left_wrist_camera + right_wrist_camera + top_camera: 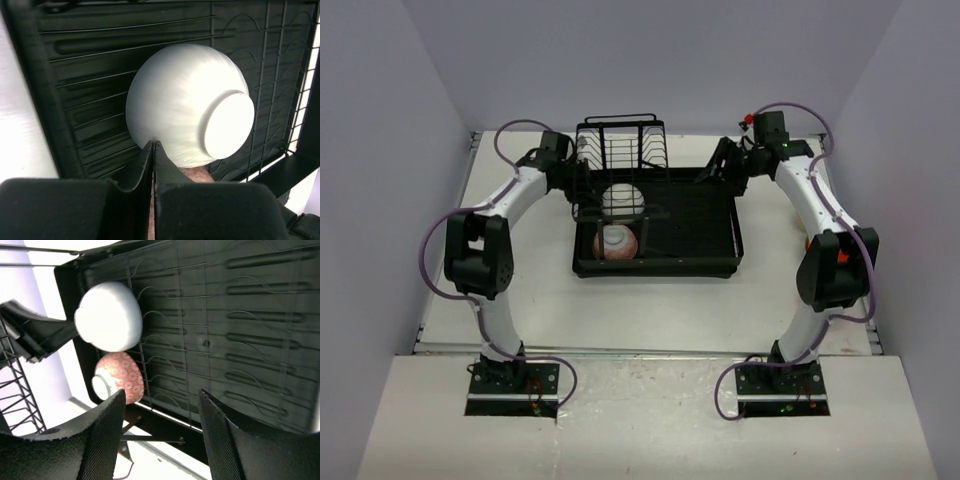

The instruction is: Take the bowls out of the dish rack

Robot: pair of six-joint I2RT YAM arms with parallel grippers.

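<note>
A white bowl [620, 200] [185, 100] [107, 315] lies on its side, foot showing, at the left of the black dish rack [695, 225] [75, 60] [240, 315]. My left gripper [590, 192] [153, 145] is shut beside the white bowl, its fingers pressed together at the bowl's lower edge. A pink-and-white patterned bowl [616, 242] [122, 377] [197, 174] lies just in front of it in the rack's front left corner. My right gripper [723, 166] [160, 405] is open and empty above the rack's far right corner.
The rack's upright wire section [620, 145] rises at its far left end, over the white bowl. The rack's right part shows only its ribbed floor and low wires. Grey walls close in the white table [650, 310] on three sides.
</note>
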